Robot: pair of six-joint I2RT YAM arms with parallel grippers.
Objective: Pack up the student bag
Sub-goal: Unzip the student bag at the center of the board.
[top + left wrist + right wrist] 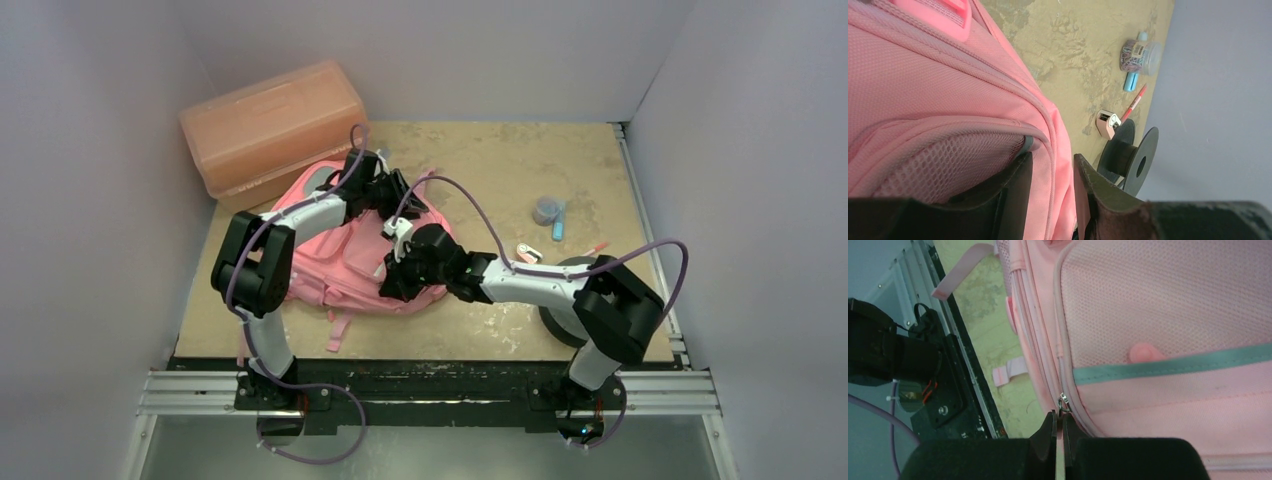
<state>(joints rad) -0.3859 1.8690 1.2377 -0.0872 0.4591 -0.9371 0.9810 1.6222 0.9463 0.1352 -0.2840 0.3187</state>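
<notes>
The pink student bag lies flat on the left half of the table. My left gripper is at the bag's far right edge. In the left wrist view its jaws are shut on a fold of the bag's pink fabric next to a mesh pocket. My right gripper is at the bag's near right side. In the right wrist view it is shut on the pull tab of a zip, and the metal slider sits just past the fingertips beside a front pocket with a grey strip.
A salmon-orange plastic box stands at the back left, touching the bag. Right of the bag lie a jar of clips, a blue marker, a small pink item, a red pen and a black spool.
</notes>
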